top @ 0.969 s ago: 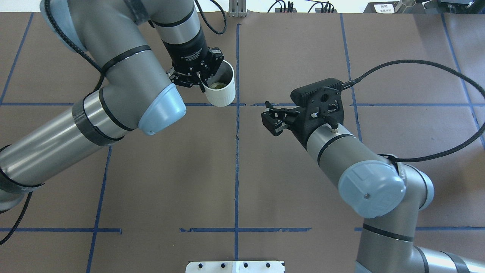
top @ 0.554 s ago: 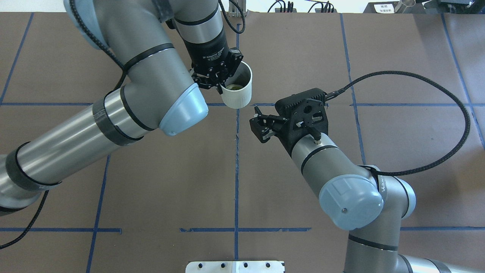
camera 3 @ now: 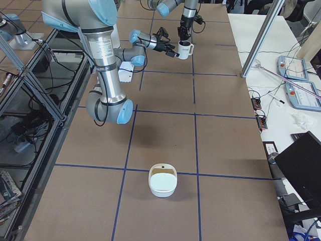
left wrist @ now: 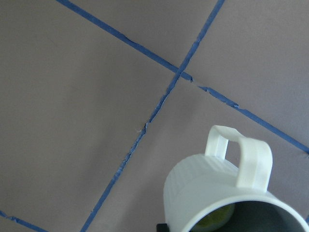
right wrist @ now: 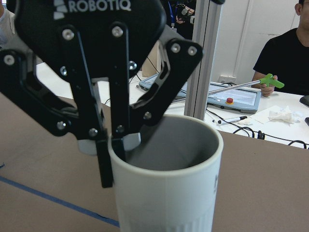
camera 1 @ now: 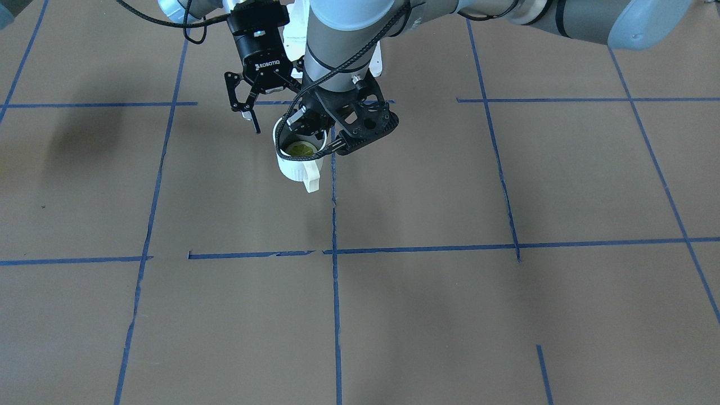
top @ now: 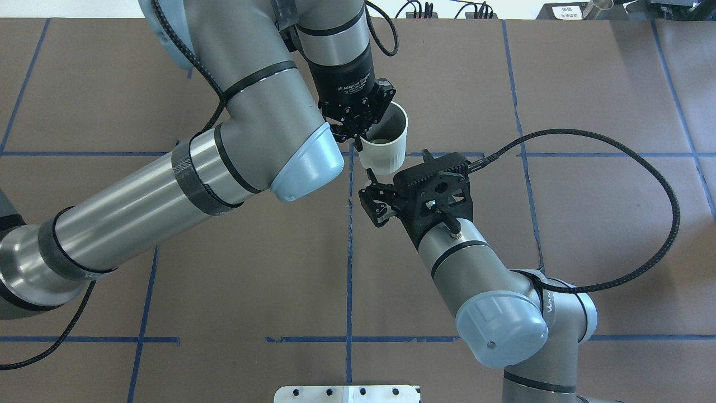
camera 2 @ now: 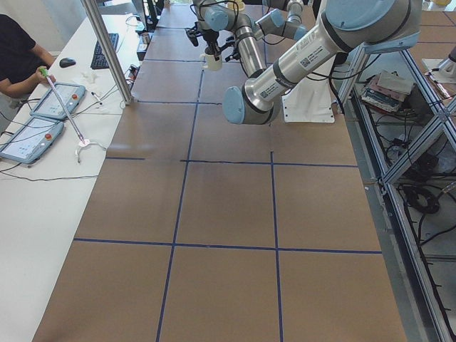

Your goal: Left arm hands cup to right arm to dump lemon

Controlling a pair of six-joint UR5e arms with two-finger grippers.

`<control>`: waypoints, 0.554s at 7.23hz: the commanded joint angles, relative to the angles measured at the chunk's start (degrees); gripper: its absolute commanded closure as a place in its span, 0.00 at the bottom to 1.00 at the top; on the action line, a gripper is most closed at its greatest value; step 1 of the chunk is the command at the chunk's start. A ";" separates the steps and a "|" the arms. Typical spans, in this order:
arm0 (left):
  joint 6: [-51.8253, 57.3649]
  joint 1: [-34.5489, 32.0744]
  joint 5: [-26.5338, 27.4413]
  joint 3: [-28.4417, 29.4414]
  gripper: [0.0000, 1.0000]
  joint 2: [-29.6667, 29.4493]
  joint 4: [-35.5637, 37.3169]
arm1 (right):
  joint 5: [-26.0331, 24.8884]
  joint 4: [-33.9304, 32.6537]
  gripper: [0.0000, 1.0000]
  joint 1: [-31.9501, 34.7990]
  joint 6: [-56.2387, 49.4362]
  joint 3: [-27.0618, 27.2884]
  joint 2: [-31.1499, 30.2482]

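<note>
The cup (top: 386,155) is a small white mug with a grey inside and a squared handle (camera 1: 311,179) that points away from the robot. A yellow lemon slice (camera 1: 300,149) lies in it. My left gripper (top: 359,133) is shut on the cup's rim and holds it upright above the table near the centre line. My right gripper (top: 367,197) is open and empty, just on the robot's side of the cup and apart from it. In the right wrist view the cup (right wrist: 164,193) fills the foreground. In the left wrist view the cup (left wrist: 203,193) shows from above.
A white bowl (camera 3: 163,182) stands on the table towards the robot's right end. A metal post (camera 2: 107,50) and an operator (camera 2: 18,57) with tablets are on the far side. The white base plate (top: 347,393) is at the robot's edge.
My left arm has carried the cup to the right, across the centre line. My right arm has moved left and a little back, so the gap has narrowed. The right gripper has stayed open.
</note>
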 commanded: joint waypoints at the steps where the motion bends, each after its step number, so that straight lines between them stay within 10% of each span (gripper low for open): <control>1: 0.01 1.16 -0.55 -0.07 1.00 -0.04 -0.03 | -0.13 1.33 0.00 -0.05 -0.52 -0.53 -0.02; 4: 0.10 1.17 -3.27 -0.24 1.00 0.22 -0.12 | -0.22 1.42 0.00 -0.05 -1.31 -0.53 -0.02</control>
